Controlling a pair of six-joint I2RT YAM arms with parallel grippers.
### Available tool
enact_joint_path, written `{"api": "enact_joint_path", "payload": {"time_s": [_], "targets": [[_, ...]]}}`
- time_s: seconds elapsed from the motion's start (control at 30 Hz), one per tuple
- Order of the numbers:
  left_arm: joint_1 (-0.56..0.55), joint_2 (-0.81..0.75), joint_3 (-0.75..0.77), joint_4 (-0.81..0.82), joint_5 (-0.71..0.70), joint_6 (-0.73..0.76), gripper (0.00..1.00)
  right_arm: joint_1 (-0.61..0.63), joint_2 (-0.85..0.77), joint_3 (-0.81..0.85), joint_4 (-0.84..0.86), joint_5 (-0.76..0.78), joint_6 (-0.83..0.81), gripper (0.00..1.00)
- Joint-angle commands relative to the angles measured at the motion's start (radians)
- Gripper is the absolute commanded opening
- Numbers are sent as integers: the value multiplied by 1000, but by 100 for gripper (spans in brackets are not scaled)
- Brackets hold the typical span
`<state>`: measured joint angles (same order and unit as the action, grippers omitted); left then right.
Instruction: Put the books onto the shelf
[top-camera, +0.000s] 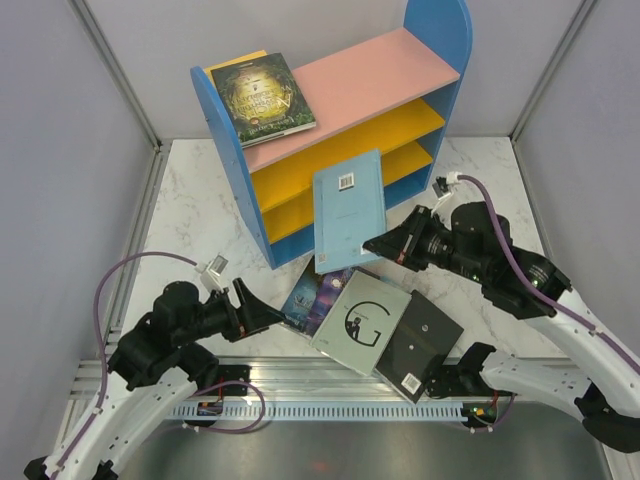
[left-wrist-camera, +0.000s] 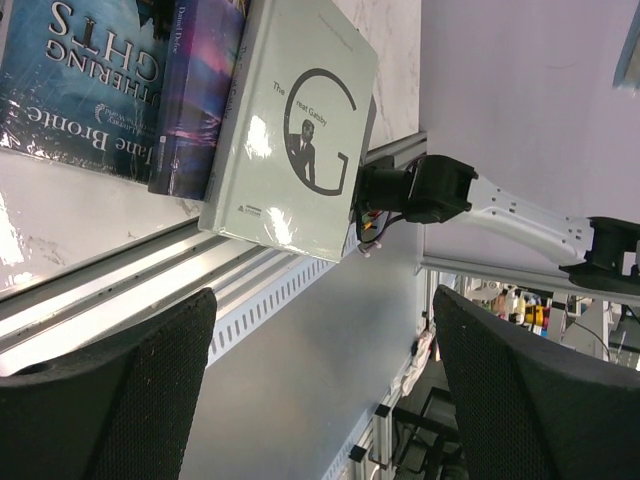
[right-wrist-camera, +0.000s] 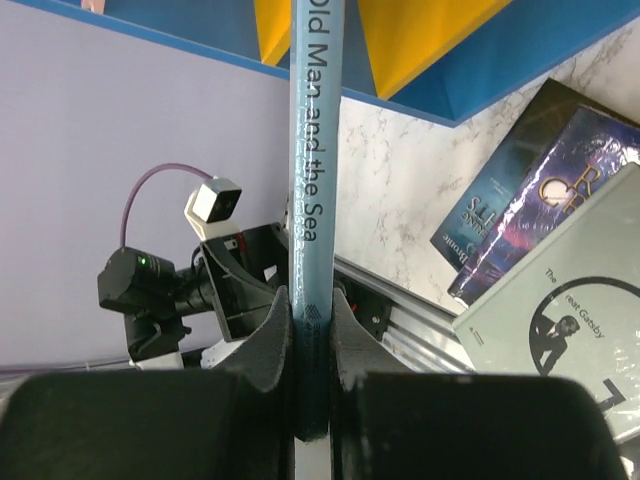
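Pinching the teal book (top-camera: 348, 212) tight between the right fingers (right-wrist-camera: 268, 345), shelf (top-camera: 350, 75) just beyond them; left fingers (left-wrist-camera: 150, 390) spread wide, empty.

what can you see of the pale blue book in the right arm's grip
The pale blue book is a thin paperback. Its spine reads Old Man and the Sea, and the cover facing the top camera carries a white barcode label near one corner. The right end effector is shut across the spine near one end, holding the book raised in front of the yellow boards of the shelf. Whether it touches the shelf cannot be told.
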<state>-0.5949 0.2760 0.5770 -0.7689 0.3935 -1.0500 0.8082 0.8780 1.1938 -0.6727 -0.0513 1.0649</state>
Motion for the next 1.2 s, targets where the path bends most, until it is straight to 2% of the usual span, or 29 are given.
{"api": "enact_joint_path", "payload": {"time_s": [0.0, 0.43, 0.67, 0.9, 1.0, 1.03, 1.13, 1.17], "targets": [[4, -31, 29, -35, -24, 5, 91, -20, 82, 108, 47, 4, -54, 0], [3, -55, 86, -92, -65, 5, 91, -142, 328, 122, 384, -283, 12, 0], [3, -69, 113, -139, -84, 11, 91, -144, 577, 240, 470, -401, 18, 0], [3, -95, 133, -196, -116, 13, 92, -144, 708, 325, 490, -415, 10, 0], [3, -107, 133, -204, -122, 13, 93, -144, 737, 323, 490, -410, 7, 21], [3, -104, 132, -205, -123, 13, 93, -145, 739, 320, 490, -409, 7, 36], [3, -100, 132, -205, -124, 13, 93, -147, 743, 299, 490, -397, 1, 59], [3, -100, 129, -207, -125, 13, 93, -149, 743, 282, 490, -397, 1, 61]]}}
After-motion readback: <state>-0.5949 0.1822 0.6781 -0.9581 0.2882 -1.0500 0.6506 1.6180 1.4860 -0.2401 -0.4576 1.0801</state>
